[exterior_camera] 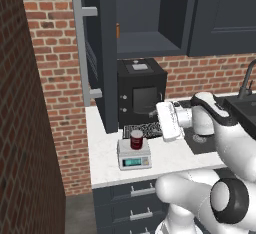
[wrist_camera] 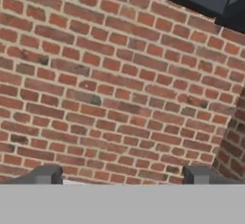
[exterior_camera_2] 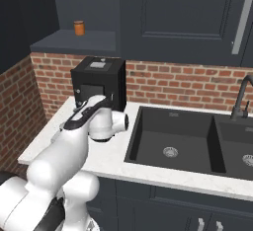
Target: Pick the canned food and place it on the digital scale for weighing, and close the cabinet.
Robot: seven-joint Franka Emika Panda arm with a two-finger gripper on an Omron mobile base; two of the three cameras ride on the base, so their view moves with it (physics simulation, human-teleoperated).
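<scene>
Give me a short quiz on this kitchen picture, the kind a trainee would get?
1. True or false: the canned food stands on the digital scale.
2. The cabinet door is: A) shut B) open C) missing.
3. What is the gripper holding?

Key:
1. True. The can sits upright on the scale's top, on the counter.
2. B. The door swings out over the counter, its bar handle facing the brick wall.
3. Nothing. The gripper is open and its hand view looks at bricks.
</scene>
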